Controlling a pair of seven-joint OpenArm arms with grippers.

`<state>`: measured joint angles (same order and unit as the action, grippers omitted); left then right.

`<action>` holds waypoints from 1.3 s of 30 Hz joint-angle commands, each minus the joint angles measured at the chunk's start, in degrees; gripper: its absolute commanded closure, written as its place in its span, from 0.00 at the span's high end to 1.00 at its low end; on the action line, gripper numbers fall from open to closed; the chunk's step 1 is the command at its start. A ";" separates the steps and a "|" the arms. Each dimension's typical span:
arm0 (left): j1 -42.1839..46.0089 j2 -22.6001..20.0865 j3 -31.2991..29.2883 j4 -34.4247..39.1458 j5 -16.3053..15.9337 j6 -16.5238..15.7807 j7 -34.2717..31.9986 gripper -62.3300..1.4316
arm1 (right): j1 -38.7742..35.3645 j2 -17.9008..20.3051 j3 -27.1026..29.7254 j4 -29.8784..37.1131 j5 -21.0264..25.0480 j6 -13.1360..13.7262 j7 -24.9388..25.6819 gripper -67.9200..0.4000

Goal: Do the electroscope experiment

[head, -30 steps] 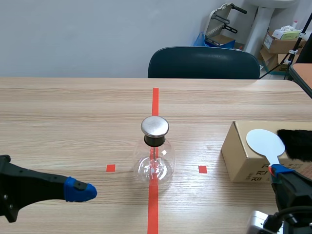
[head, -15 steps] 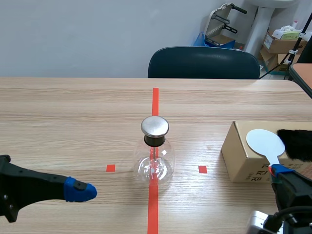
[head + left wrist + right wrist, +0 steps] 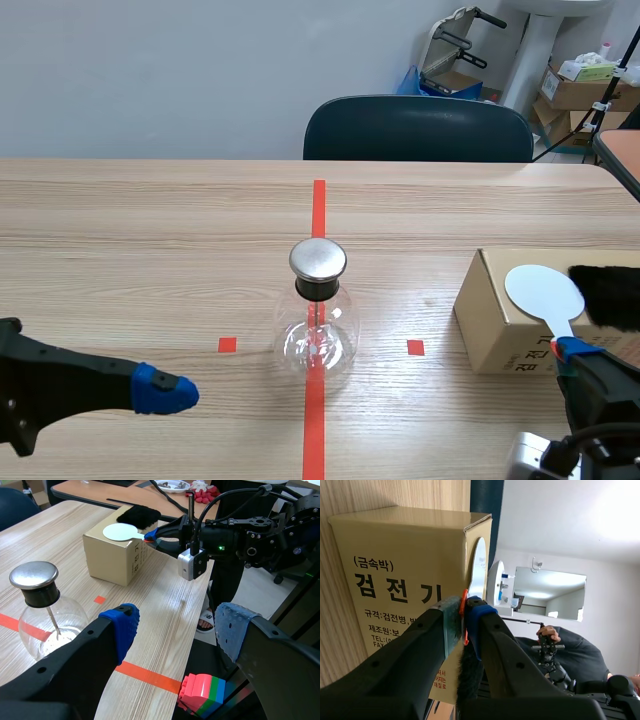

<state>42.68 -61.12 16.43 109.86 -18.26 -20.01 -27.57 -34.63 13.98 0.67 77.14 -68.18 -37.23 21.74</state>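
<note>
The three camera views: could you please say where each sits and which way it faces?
Scene view: sits between the arms, faces across the table toward the chair; left gripper and right gripper come in low at either side.
Left wrist view: rides the left arm, looks past its open fingers toward the electroscope flask and box.
Right wrist view: rides the right arm, faces the box's printed side; its fingers are shut on the white paddle by its handle.
Shared: scene and left wrist views both show flask, box, paddle and right gripper.
</note>
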 commanded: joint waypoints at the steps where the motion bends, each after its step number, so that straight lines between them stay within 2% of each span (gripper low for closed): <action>1: 0.02 0.44 -0.26 0.44 -0.57 -0.26 -0.94 0.58 | 0.35 0.61 0.50 0.98 0.02 -0.44 -0.11 0.02; 16: 0.02 0.44 -0.26 0.44 -0.57 -0.26 -0.92 0.58 | 0.35 0.61 0.50 0.98 0.00 -0.46 1.75 0.02; 39: 0.02 0.44 -0.26 0.44 -0.57 -0.26 -0.92 0.58 | 0.35 0.61 0.50 0.98 0.02 -0.46 1.29 0.02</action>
<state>42.68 -61.12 16.43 109.86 -18.26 -20.01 -27.57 -34.63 13.98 0.67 77.14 -68.16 -37.23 23.46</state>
